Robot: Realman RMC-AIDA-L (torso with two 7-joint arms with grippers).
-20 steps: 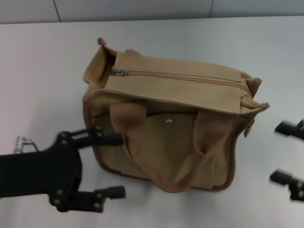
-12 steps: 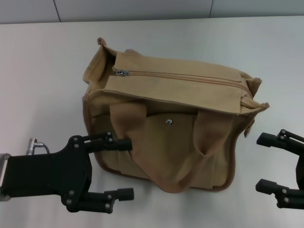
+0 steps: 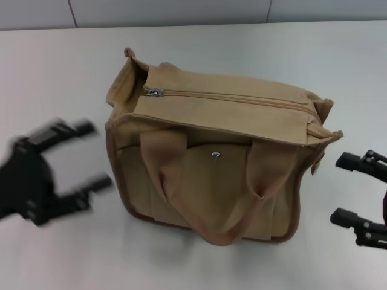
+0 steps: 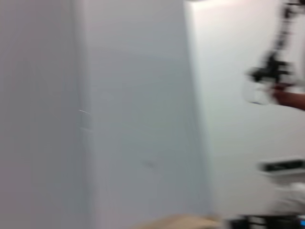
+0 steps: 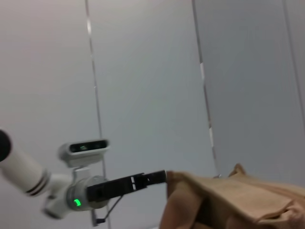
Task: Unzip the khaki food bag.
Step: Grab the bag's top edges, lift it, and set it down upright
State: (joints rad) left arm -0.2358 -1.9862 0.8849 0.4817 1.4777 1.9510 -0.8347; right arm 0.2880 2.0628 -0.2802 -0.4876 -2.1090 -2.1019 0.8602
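Note:
The khaki food bag (image 3: 217, 163) stands in the middle of the white table, its front pocket and silver snap (image 3: 214, 154) facing me. One loop handle hangs down the front. Its top zipper (image 3: 236, 99) runs closed across the lid, with the metal pull (image 3: 155, 92) at the bag's left end. My left gripper (image 3: 91, 154) is open, blurred with motion, and clear of the bag's left side. On the other side, my right gripper (image 3: 343, 188) is open too, a short gap from the bag. The right wrist view shows the bag's top (image 5: 233, 198).
The white table (image 3: 54, 72) extends around the bag on every side. A grey panelled wall (image 3: 169, 11) runs behind it. In the right wrist view the left arm (image 5: 86, 191), with a green light, shows beyond the bag.
My left gripper has swung left and up, away from the bag's lower left corner it was beside. The right gripper shifted slightly up and right. The bag has not moved.

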